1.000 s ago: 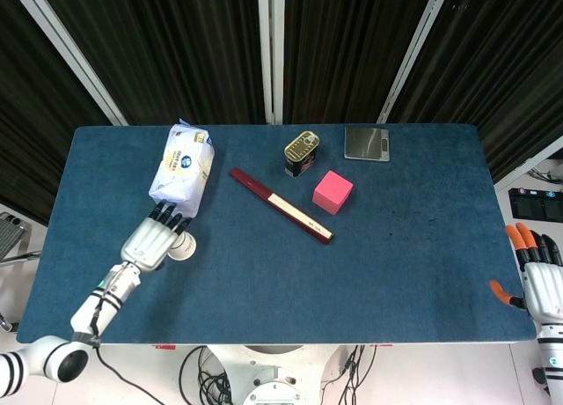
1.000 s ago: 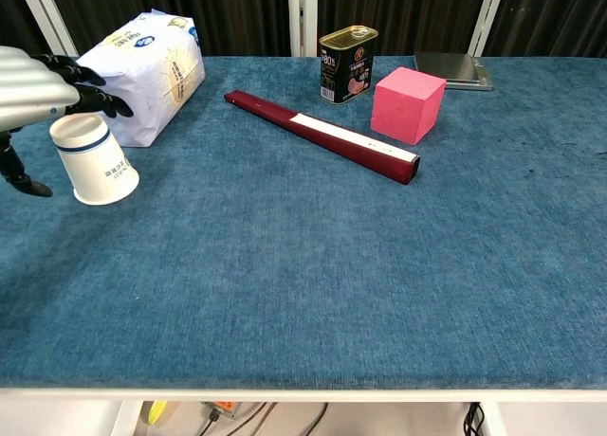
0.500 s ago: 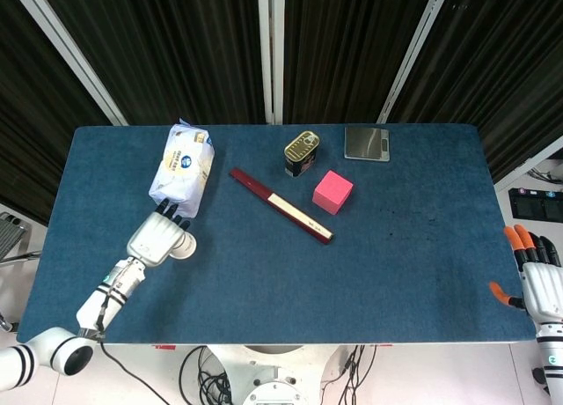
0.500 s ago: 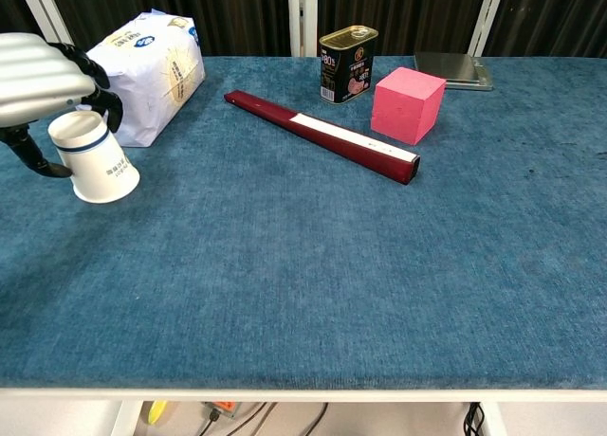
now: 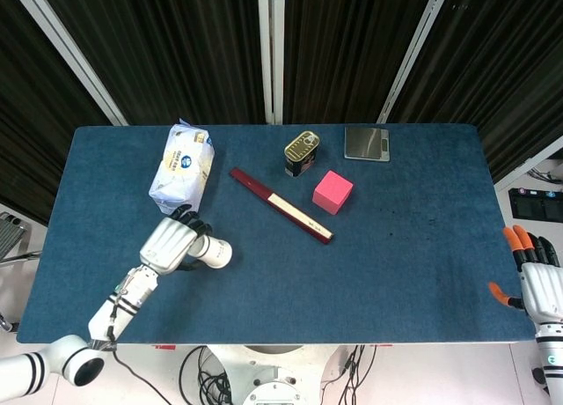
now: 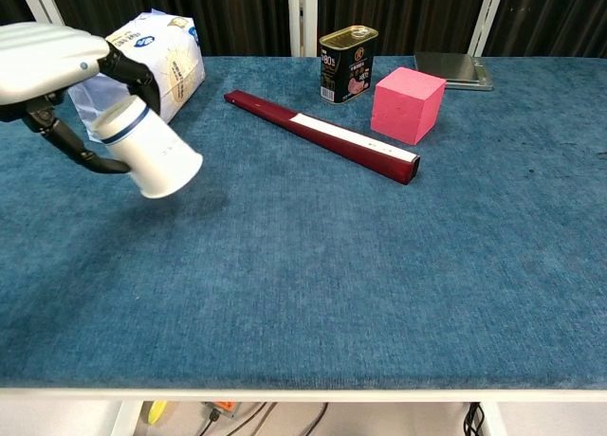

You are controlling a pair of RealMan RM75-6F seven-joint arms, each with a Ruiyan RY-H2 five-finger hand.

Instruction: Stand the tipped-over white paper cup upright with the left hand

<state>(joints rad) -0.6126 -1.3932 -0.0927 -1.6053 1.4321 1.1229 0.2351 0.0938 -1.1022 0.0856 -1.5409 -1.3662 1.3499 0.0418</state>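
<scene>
1. The white paper cup (image 6: 149,155) is in your left hand (image 6: 52,62), lifted clear of the blue table (image 6: 379,265) near its left end, just in front of the white bag (image 6: 142,71).
2. Your fingers wrap the end with the dark band; the other end tilts down and to the right.
3. You are mid-lift; the cup is not yet standing. Next, judge which end is the base, rotate the wrist until it faces down, lower it flat, then release.
4. It looks white, with a blue band and printed lettering, and undented.
5. Your right hand (image 5: 535,277) hangs empty, fingers apart, off the table's right edge.
</scene>
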